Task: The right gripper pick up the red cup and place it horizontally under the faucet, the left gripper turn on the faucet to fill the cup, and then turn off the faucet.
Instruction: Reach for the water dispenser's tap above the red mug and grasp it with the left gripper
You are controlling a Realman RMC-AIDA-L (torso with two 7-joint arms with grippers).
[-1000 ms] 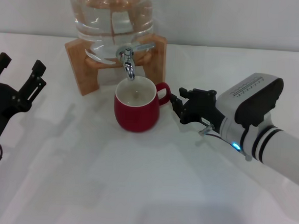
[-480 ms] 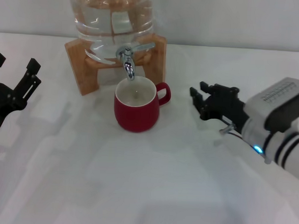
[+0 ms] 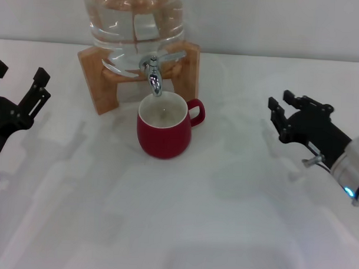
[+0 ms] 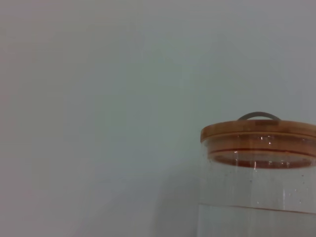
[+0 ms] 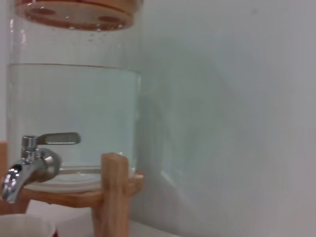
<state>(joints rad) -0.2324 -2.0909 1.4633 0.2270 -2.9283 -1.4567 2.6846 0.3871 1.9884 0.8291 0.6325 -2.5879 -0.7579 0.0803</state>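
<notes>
head view: red cup (image 3: pixel 163 130) upright under faucet (image 3: pixel 153 74)
right gripper (image 3: pixel 288 114): backed away, open, empty
left gripper (image 3: pixel 20 89): open, empty; faucet next

A clear glass water jar (image 3: pixel 133 26) stands near the back edge of a white table (image 3: pixel 176 229), a little left of the middle. It rests on a light wooden stand (image 3: pixel 190 67) with two upright side legs. Water fills most of the jar. A round wooden lid (image 4: pixel 259 131) with a thin metal handle (image 4: pixel 258 116) caps the jar. A plain pale wall (image 3: pixel 278 23) rises behind the table
</notes>
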